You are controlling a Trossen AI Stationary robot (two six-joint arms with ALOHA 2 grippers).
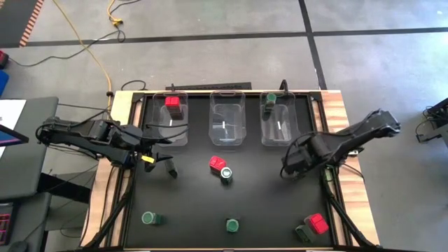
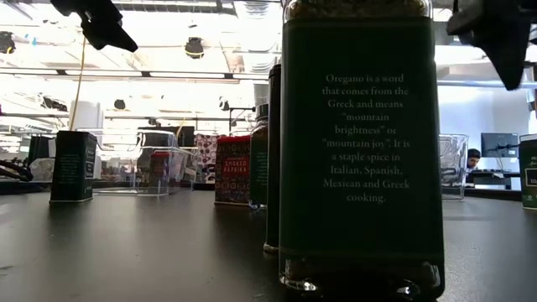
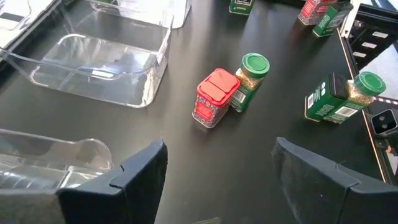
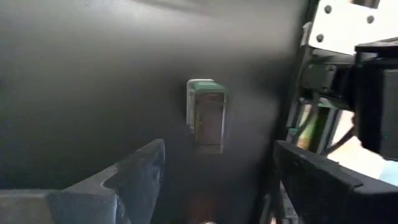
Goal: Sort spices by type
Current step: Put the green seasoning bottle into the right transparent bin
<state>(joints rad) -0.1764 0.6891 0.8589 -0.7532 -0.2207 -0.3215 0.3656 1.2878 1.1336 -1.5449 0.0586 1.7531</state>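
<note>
Standing by the table, both arms up off the mat. Left gripper [image 1: 159, 162] hovers near the left bin [image 1: 170, 119], jaws apart and empty; its wrist view looks toward the red-topped spice [image 3: 214, 96] and the green-lidded jar [image 3: 249, 81] touching it at mid-table. Right gripper [image 1: 292, 166] hangs on the right side below the right bin [image 1: 277, 119], fingers spread with nothing between them; its wrist view shows one green-lidded jar [image 4: 205, 115] standing upright beside the table edge.

Step in hand, as I judge it: reaching for the next spice. To do it well, the right arm should descend square over its jar, fingers straddling the narrow body rather than the lid, and close only once low enough. The centre pair touch, so whoever takes one should come in from the free side or nudge them apart first, or the neighbour tips.

The spices: small blocky bottles, red flip caps over speckled red contents, and round green caps over dark green labels. One red one already sits in the left bin, one green in the right bin, the middle bin [image 1: 227, 117] holds none. Four more stand along the near edge: two green singles and a red-and-green pair at the right corner.
</note>
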